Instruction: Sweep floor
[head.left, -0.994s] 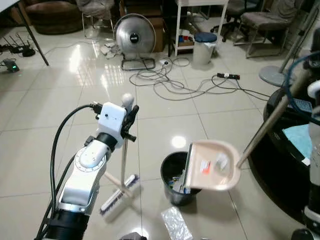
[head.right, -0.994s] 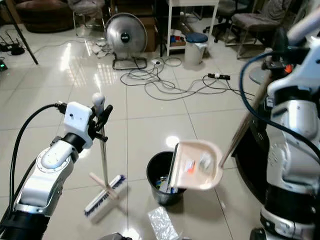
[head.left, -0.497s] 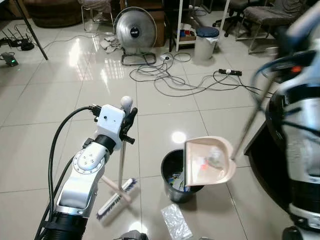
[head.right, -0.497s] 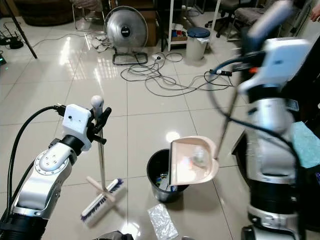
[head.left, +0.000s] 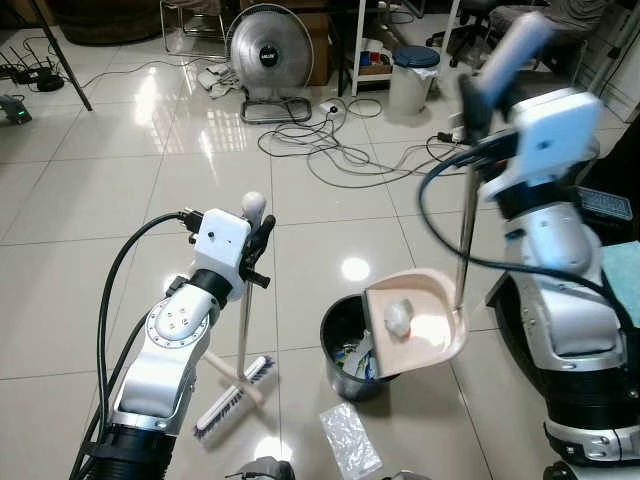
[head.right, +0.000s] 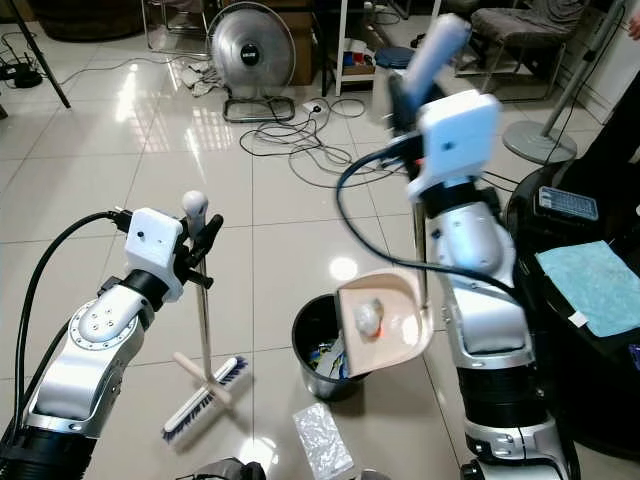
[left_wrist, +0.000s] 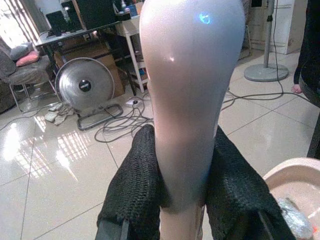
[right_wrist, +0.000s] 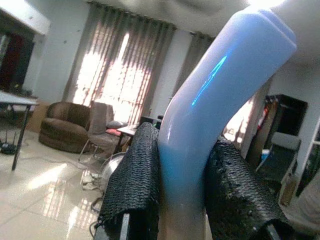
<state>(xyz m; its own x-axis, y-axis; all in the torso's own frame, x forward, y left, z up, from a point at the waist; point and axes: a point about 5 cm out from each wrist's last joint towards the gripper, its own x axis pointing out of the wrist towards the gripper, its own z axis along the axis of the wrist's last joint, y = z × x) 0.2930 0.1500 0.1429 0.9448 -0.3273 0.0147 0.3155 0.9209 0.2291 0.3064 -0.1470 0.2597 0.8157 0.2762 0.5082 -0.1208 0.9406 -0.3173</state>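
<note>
**Dustpan tipped over bin, debris not yet out**

Nearest us on the floor (head.left: 90, 300): a clear plastic wrapper (head.left: 350, 441), unswept, just in front of the black bin (head.left: 340, 330). Left of that, the broom (head.left: 240, 385) stands w/ its head on the tiles; our left gripper (head.left: 256, 240) is clamped round the handle near its rounded top. The dustpan (head.left: 420, 325) hangs tilted over the bin's right rim, a crumpled wad (head.left: 398, 316) lying in it. Our right gripper (right_wrist: 182, 185) is closed on the pan's long handle up high.

Risks as we judge them: the pan only partly overlaps the bin, so a fast tip could send the wad past the rim. Farther back, cables (head.left: 350, 160) & a fan (head.left: 267, 50) could snag the broom.
</note>
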